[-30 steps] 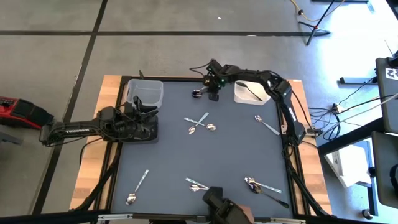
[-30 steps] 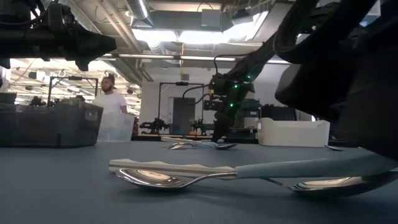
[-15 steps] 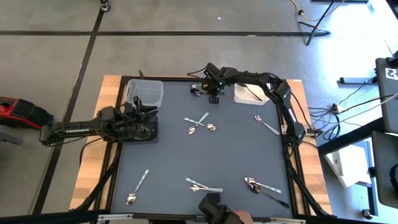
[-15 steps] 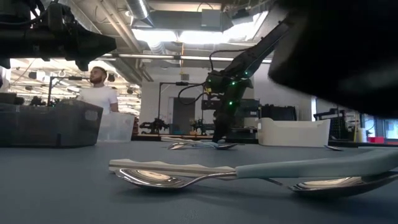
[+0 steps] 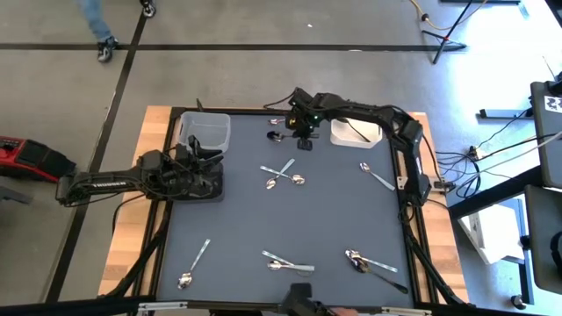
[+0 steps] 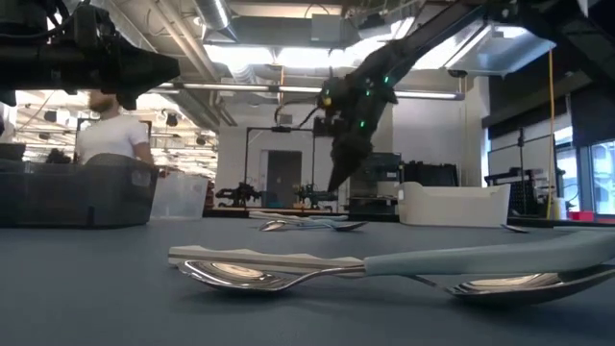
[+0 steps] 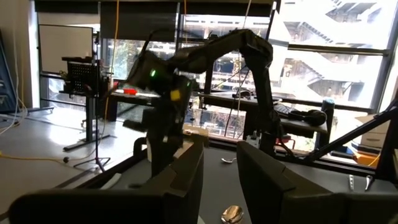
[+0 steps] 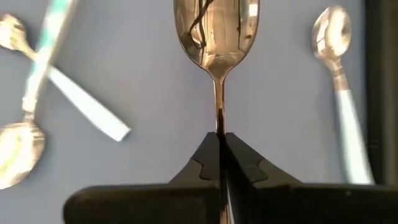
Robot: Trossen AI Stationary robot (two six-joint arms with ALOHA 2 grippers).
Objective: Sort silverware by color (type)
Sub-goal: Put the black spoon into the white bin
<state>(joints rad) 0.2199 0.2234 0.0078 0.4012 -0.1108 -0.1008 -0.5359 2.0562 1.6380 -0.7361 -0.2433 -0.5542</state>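
Observation:
My right gripper hangs over the far middle of the table, between the two bins, and is shut on a shiny silver spoon. In the low view the right gripper is raised above the tabletop. My left gripper is open and waits at the left side, next to the grey bin; in its own view the left gripper holds nothing. Several more silver spoons lie flat on the dark mat: a crossed pair, one at the right, and others along the near edge. My right gripper pinches the spoon's thin handle between its two fingertips. The fingers point down from above and lie across the handle. The spoon is held level, its bowl out to the left, lifted clear of the mat.
The white bin at the far right holds a dark spoon. One small spoon lies just left of the right gripper. A person stands in the room behind the grey bin.
My right gripper has risen from the mat at the far middle after closing, and the spoon has come up with it and now hangs clear. The person behind the table has walked toward the left.

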